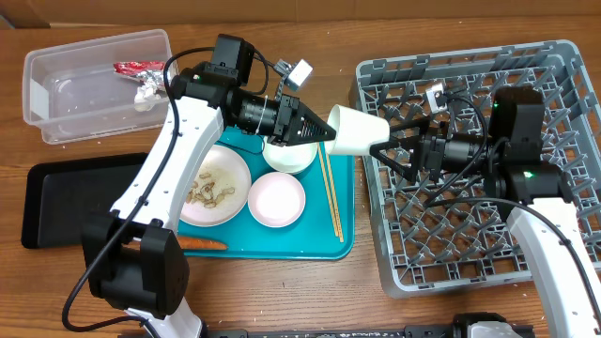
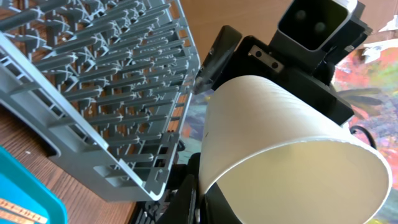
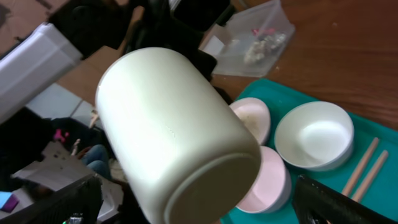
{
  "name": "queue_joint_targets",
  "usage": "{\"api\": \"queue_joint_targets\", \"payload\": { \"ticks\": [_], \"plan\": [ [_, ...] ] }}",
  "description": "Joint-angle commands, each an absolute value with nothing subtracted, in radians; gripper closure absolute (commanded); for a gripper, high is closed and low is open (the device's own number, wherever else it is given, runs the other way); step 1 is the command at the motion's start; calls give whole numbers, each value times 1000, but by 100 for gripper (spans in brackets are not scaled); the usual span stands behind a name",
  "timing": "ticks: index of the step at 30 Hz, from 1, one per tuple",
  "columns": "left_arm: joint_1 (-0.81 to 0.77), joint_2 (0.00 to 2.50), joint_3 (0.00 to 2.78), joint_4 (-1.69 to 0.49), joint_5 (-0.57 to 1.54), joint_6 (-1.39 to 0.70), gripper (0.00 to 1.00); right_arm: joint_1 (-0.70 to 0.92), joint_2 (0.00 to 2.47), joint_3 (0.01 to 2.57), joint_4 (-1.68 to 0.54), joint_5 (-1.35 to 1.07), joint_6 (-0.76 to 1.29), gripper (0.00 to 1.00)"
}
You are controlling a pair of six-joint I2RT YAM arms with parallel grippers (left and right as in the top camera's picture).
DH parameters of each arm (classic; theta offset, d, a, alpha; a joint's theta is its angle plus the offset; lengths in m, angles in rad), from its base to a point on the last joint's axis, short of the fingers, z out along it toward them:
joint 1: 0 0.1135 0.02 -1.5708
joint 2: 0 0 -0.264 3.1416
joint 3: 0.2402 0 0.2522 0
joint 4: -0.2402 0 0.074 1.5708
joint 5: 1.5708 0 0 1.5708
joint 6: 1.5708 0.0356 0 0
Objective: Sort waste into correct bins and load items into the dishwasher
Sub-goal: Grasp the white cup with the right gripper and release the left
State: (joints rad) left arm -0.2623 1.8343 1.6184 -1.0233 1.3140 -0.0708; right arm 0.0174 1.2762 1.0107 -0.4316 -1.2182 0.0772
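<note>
A brown wooden table [image 1: 282, 300] fills the room below me, with two white robot arms reaching over it. Up in the air between them is the white round cup [image 1: 362, 130]. It lies on its side just above the left edge of the grey plastic dish rack [image 1: 563, 66]. Its open mouth points at the left claw [image 1: 324, 131], which pinches the cup's rim. Its flat bottom points at the right claw [image 1: 380, 148]. That one is let go, with its black fingers [image 3: 62, 199] spread wide and just touching nothing that I can see.

There are faint marks on the cup's side, too soft to read. A red and silver wrapper [image 1: 141, 70] lies in the clear plastic box [image 1: 56, 103] at the back left. Its print is too tiny to make out.

A teal tray [image 1: 324, 246] sits in the middle of the table. It holds a pink plate with food bits [image 1: 221, 183], a small pink bowl [image 1: 277, 199], a white bowl [image 1: 289, 158] and two wooden chopsticks [image 1: 331, 192]. The left arm hides part of the white bowl. An orange carrot stick [image 1: 202, 243] lies at the tray's front edge. A flat black tray [image 1: 56, 207] is off to the left, partly behind the arm.

In the left wrist view the cup blocks almost all of the claw holding it
</note>
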Motion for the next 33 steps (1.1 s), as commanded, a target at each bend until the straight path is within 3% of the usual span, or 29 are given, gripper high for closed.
{"api": "queue_joint_targets", "payload": {
  "ticks": [1,5,11,16,33],
  "plan": [
    [-281,1823,1636,-1019,1361,-60,96,17,1274,1037,-371,-1384,71,2],
    [-294,1823,1636,-1019,1359,-60,96,18,1274,1037,-327,-1409,71,10],
    [-310,1823,1636,-1013,1359,-63,96,18,1274,1037,-323,-1408,71,12],
    [-310,1823,1636,-1010,1359,-75,96,18,1274,1037,-323,-1408,71,29],
    [-315,1823,1636,-925,1358,-158,96,51,1274,1037,-323,-1404,75,29]
  ]
}}
